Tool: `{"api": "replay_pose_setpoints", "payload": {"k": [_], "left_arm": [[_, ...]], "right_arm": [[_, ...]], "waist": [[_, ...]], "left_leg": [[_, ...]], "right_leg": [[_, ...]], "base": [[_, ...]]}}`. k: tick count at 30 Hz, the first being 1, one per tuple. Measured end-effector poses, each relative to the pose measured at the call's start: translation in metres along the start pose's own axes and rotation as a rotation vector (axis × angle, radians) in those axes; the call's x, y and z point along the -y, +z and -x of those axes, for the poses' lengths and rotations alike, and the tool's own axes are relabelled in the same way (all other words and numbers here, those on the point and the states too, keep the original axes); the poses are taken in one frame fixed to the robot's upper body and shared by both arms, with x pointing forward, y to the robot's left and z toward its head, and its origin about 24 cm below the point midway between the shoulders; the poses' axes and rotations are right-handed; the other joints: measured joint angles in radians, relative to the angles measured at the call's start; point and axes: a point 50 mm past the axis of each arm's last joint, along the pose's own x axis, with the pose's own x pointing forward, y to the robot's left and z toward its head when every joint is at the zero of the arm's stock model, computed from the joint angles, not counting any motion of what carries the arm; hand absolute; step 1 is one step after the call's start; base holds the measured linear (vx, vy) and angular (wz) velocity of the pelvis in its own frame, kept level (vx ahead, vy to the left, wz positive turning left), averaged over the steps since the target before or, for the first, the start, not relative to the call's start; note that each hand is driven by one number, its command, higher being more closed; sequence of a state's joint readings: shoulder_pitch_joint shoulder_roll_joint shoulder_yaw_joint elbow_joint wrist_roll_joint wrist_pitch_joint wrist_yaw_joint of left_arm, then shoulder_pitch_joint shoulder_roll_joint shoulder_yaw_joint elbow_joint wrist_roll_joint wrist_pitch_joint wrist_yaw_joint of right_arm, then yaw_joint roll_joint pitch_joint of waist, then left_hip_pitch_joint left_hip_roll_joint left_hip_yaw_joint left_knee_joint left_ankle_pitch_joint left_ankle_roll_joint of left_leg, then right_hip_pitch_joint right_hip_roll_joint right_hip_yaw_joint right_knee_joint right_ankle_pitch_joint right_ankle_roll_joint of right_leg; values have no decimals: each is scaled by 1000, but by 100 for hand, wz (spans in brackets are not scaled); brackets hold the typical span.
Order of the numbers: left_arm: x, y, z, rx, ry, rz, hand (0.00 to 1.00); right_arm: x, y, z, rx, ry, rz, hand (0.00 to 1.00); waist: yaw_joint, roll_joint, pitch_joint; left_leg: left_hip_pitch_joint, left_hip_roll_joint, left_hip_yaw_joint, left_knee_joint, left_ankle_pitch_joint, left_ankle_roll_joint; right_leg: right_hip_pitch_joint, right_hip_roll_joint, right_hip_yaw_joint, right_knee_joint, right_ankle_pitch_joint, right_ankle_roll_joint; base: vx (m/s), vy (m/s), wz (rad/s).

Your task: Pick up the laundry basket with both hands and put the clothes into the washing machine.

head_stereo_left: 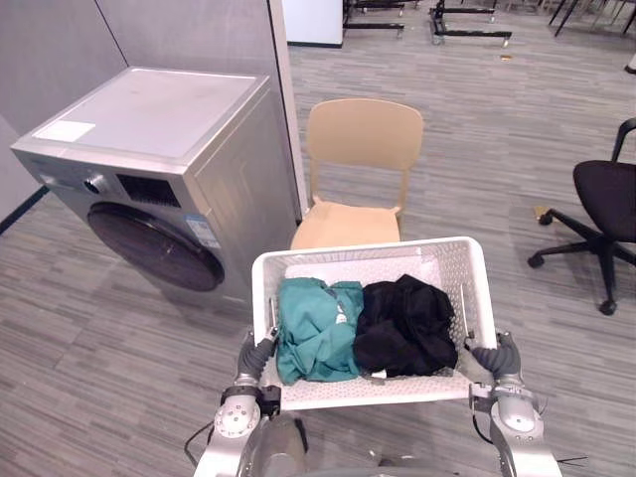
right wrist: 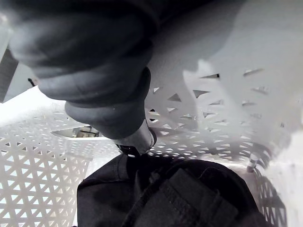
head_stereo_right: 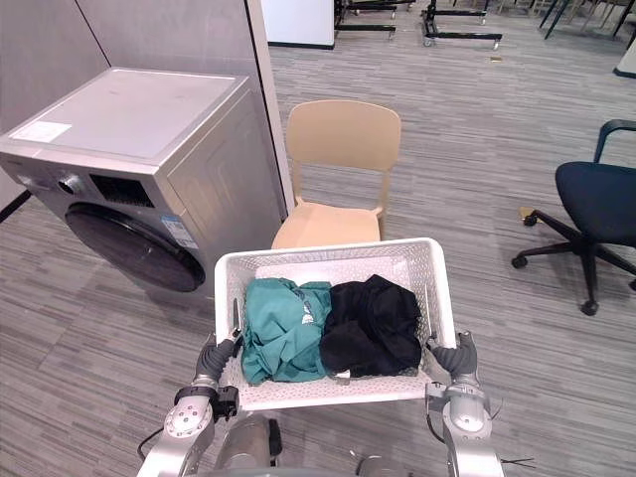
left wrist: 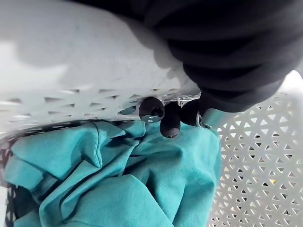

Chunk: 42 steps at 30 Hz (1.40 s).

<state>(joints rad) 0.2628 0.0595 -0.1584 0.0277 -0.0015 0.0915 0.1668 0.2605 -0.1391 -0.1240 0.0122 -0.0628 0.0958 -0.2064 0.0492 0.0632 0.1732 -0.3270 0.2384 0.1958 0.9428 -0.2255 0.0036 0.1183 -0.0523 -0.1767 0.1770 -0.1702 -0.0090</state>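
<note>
A white perforated laundry basket (head_stereo_left: 363, 256) is held up low in front of me. Inside lie a teal garment (head_stereo_left: 316, 328) on the left and a black garment (head_stereo_left: 405, 323) on the right. My left hand (head_stereo_left: 256, 356) grips the basket's left side; in the left wrist view its dark fingertips (left wrist: 151, 109) hook over the rim above the teal cloth (left wrist: 118, 179). My right hand (head_stereo_left: 497, 356) grips the right side, with a finger (right wrist: 137, 139) curled over the rim above the black cloth (right wrist: 180, 198). The grey washing machine (head_stereo_left: 149, 129) stands ahead to the left, its round dark door (head_stereo_left: 154, 246) closed.
A beige chair (head_stereo_left: 363, 139) stands just beyond the basket, beside the washing machine. A black office chair (head_stereo_left: 606, 199) on castors is at the right. A grey partition wall (head_stereo_left: 189, 30) rises behind the machine. Grey striped floor stretches beyond.
</note>
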Motion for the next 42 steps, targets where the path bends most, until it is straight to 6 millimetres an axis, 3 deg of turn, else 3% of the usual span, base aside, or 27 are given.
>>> {"api": "replay_pose_setpoints", "payload": {"k": [1,2,3,4,5,7,8,9,10,11,13,16,17,18,19,21,23,25,29,31,33,34,36,38,39,40,42], "left_arm": [[1,1,-1,3,-10,-1,100],[3,1,-1,4,-21,0,100],[4,0,0,0,-26,0,100],[2,-3,-2,-16,-20,-18,100],[0,-2,-4,-22,-23,-40,100],[0,-4,-3,-30,-25,-44,100],[-1,-6,-1,-39,-23,-46,100],[-3,-9,0,-50,-22,-54,100],[-4,-10,0,-53,-25,-67,100],[-5,-11,0,-56,-27,-76,100],[-7,-17,0,-81,-28,-94,100],[-8,-16,-1,-77,-27,-99,100],[-8,-16,-1,-77,-26,-100,100],[-10,-16,-1,-78,-25,-107,100],[-6,-19,-4,-94,-30,-104,100],[-1,-24,-5,-118,-32,-100,100],[-1,-19,-11,-102,-16,-106,100],[1,-9,-22,-69,-9,-122,100],[4,46,-62,96,30,-160,100],[4,75,-76,173,51,-156,100],[0,123,-97,275,98,-144,100],[-2,136,-102,300,109,-140,100],[-11,193,-116,407,162,-136,100],[-19,234,-120,477,196,-118,100],[-21,247,-120,502,203,-107,100],[-24,270,-118,550,216,-98,0],[-28,299,-112,622,227,-95,0]], "right_arm": [[1,-1,0,-6,-7,-2,100],[4,-3,-1,-13,-11,-2,100],[6,-5,-2,-20,-12,9,100],[-1,-12,-4,-56,-5,-5,100],[-3,-17,-4,-84,-9,-18,100],[-4,-18,-5,-88,-2,-15,100],[-5,-21,-6,-99,11,-14,100],[-7,-25,-5,-118,19,-12,100],[-9,-29,-5,-135,23,-15,100],[-11,-31,-4,-146,24,-18,100],[-15,-39,-2,-184,34,-17,100],[-16,-40,-1,-184,44,-8,100],[-16,-40,0,-184,44,-8,100],[-17,-40,0,-186,46,-11,100],[-17,-42,0,-193,45,-7,100],[-13,-45,-2,-203,43,14,100],[-15,-38,-7,-179,43,16,100],[-16,-33,-11,-159,30,11,100],[-21,13,-41,-12,-14,-32,100],[-23,41,-55,62,-30,-76,100],[-29,87,-77,167,-46,-151,100],[-31,99,-82,191,-50,-172,100],[-38,150,-97,283,-46,-252,100],[-42,188,-103,349,-44,-320,100],[-42,199,-103,369,-43,-346,0],[-42,217,-104,405,-49,-371,0],[-35,238,-103,460,-55,-420,0]], "waist": [[-3,-2,1],[-5,14,-7],[-5,34,-13],[-9,2,-14],[-9,-25,-20],[-4,-30,-18],[0,-33,-17],[-4,-39,-16],[-10,-47,-15],[-15,-50,-14],[-40,-52,-14],[-43,-58,-18],[-43,-63,-21],[-41,-77,-29],[-44,-74,-31],[-35,-46,-45],[-37,-39,-47],[-36,-51,-22],[-36,-82,72],[-34,-82,106],[-31,-81,183],[-31,-78,191],[-27,-66,217],[-25,-63,247],[-26,-61,254],[-29,-62,261],[-30,-61,262]], "left_leg": [[-7,-42,-21,-216,8,-10],[22,-92,-83,-492,76,-72],[39,-94,-116,-593,186,-83],[57,-128,-100,-585,184,-53],[51,-157,-83,-547,136,-22],[44,-157,-54,-480,66,-5],[69,-157,-28,-464,15,1],[120,-162,11,-471,-16,15],[157,-174,25,-487,-29,25],[178,-179,31,-495,-35,31],[268,-187,51,-558,-39,35],[322,-187,61,-605,-40,26],[324,-188,61,-609,-40,20],[324,-196,57,-607,-44,9],[325,-199,26,-601,-52,-3],[326,-172,3,-609,-41,-21],[306,-151,-8,-630,-31,-37],[281,-151,-21,-620,-24,-46],[55,-149,-57,-465,-24,-47],[-50,-148,-57,-407,-25,-47],[-142,-144,-58,-352,-26,-46],[-174,-140,-59,-337,-28,-44],[-289,-110,-62,-304,-63,-20],[-357,-101,-60,-279,-61,-21],[-379,-101,-60,-275,-58,-22],[-422,-101,-60,-276,-48,-22],[-466,-100,-62,-280,-28,-17]], "right_leg": [[23,-30,6,-7,-21,34],[37,-45,17,-8,-47,77],[45,-37,29,-11,-62,100],[69,-76,49,-24,-69,111],[68,-112,75,-21,-60,113],[53,-130,104,29,-53,125],[4,-147,133,149,-55,140],[-94,-178,166,373,-22,219],[-159,-198,177,509,-2,256],[-190,-211,177,582,-7,248],[-274,-207,135,679,-49,175],[-358,-159,90,521,-81,143],[-362,-148,91,447,-74,140],[-358,-133,93,319,-17,112],[-349,-121,89,262,47,104],[-312,-93,71,197,63,88],[-313,-69,49,151,81,73],[-326,-69,36,150,86,66],[-494,-92,10,224,102,54],[-578,-103,6,249,110,56],[-655,-107,4,279,121,54],[-680,-106,1,283,122,54],[-781,-88,-13,294,145,41],[-840,-83,-13,291,168,36],[-859,-82,-13,289,174,35],[-897,-82,-13,280,191,30],[-932,-81,-19,264,209,24]], "base": [[505,289,-8],[392,269,-16],[306,223,-17],[391,275,-15],[480,319,-10],[366,266,-34],[296,256,-78],[420,338,-79],[300,202,-52],[300,154,-12],[285,90,-9],[242,-19,-7],[226,-87,13],[243,-123,23],[285,-133,21],[177,-81,4],[164,-112,3],[46,-62,19],[-115,-20,25],[-223,21,16],[-216,15,8],[-239,-3,4],[-243,0,-6],[-239,-20,-14],[-229,-24,-11],[-150,-16,-4],[-36,-5,0]]}}
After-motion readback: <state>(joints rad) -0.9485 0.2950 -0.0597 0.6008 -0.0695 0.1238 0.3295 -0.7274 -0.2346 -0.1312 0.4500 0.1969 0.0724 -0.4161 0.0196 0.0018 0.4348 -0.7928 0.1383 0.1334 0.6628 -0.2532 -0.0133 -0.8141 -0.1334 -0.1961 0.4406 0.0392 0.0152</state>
